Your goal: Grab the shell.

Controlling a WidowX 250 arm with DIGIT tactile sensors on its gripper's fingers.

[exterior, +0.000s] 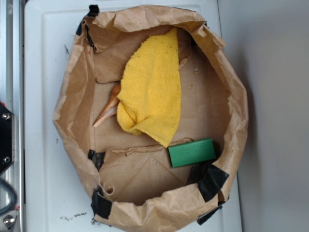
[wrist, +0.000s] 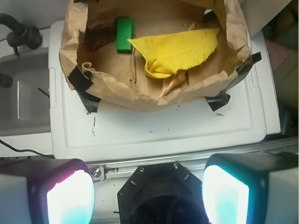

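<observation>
Under the cloth's (exterior: 152, 89) edge, the shell (exterior: 107, 110) pokes out.

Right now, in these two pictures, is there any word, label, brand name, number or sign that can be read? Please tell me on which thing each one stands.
None: no readable text in either view.
green block: plain faces, no print.
yellow cloth: no tag showing.
shell: no marks, partly under the cloth.
paper bag and its black tape: unprinted.
white lid: only dark specks and scuffs, not letters.
gripper: its pads glow, no writing.
</observation>
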